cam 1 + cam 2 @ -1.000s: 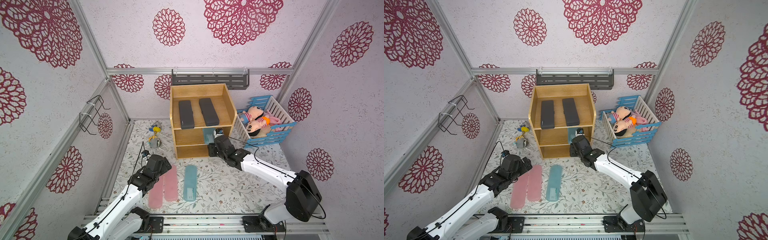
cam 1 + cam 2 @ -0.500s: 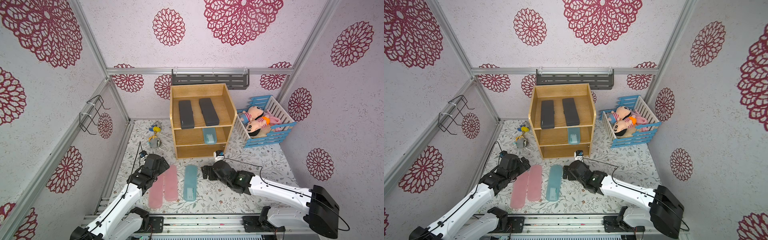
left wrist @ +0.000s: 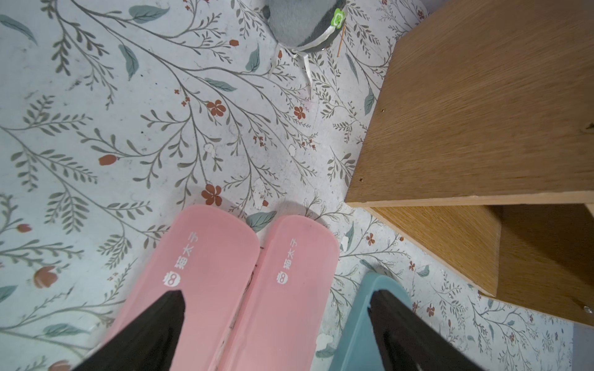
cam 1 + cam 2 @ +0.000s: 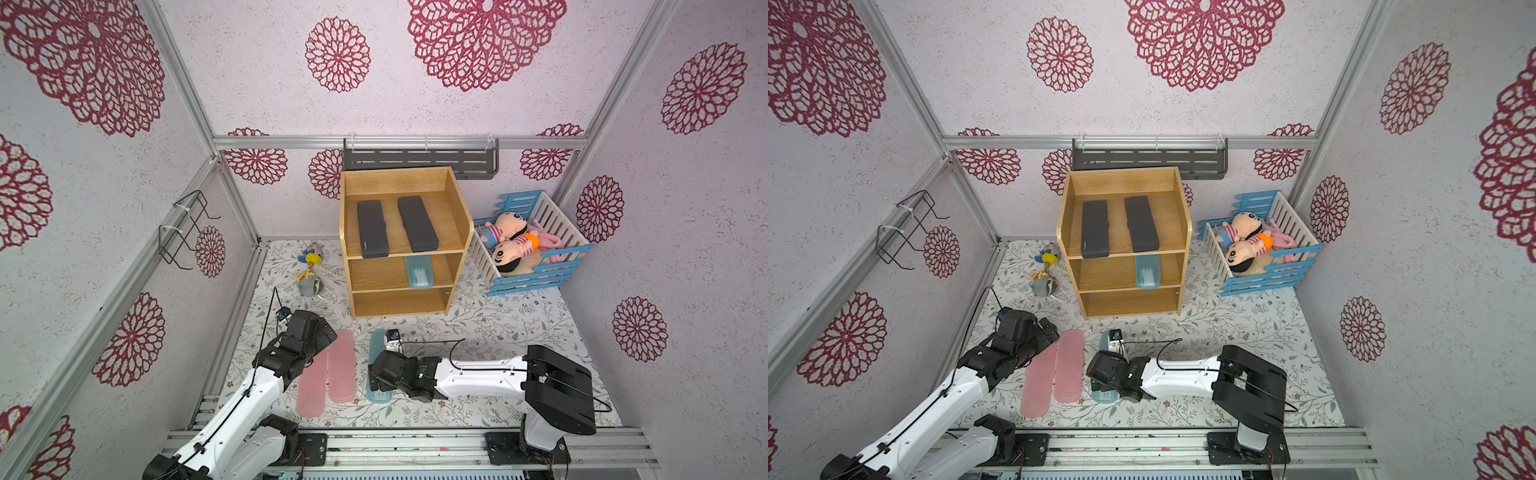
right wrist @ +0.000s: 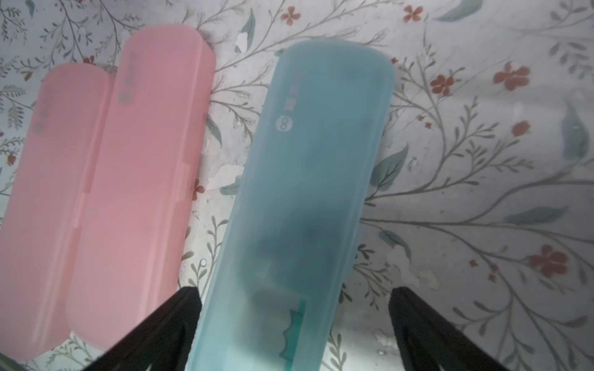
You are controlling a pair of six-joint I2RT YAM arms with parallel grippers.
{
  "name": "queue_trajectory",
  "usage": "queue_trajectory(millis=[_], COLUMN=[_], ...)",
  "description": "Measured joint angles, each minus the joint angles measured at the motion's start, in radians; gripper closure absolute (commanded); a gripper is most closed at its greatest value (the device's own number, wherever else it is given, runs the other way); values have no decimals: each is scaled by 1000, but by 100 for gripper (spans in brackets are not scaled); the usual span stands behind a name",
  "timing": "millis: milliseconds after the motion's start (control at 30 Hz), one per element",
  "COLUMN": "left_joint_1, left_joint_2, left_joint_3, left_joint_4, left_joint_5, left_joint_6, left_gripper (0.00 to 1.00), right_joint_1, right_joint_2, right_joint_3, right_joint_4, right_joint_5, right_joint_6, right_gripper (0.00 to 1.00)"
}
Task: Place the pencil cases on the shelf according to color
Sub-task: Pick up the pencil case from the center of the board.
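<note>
You're half done: two black cases (image 4: 372, 229) lie on the shelf's (image 4: 467, 232) top level and one teal case (image 4: 419, 272) on its middle level at the right, while the second teal case (image 5: 315, 180) and both pink cases (image 4: 340, 365) lie flat on the bench (image 4: 498, 324) in front of the shelf. That second teal case's long axis runs near to far, its far end pointing at the shelf. Your right gripper (image 5: 294, 290) straddles its near end with jaws apart, unclamped; your left gripper (image 3: 278, 294), also spread, hangs over the pink cases holding nothing.
</note>
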Motion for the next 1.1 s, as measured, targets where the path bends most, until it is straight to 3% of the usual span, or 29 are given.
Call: queue_trajectory(millis=[267, 500, 867, 1100], left_joint_1=[0, 0, 0, 0], left_joint_2=[0, -17, -23, -28], left_joint_3=[0, 0, 0, 4], left_joint_4=[-18, -27, -37, -49], left_joint_5=[3, 5, 26, 30], left_joint_6=[-6, -6, -7, -13], left_gripper=[3, 3, 3, 3], right_joint_1=[64, 77, 24, 23], right_joint_2=[118, 120, -130, -251], right_joint_3=[99, 101, -171, -219], right_joint_4=[-75, -86, -90, -44], right_joint_5=[43, 58, 65, 23], right_joint_6=[10, 29, 20, -63], right_gripper=[1, 1, 1, 1])
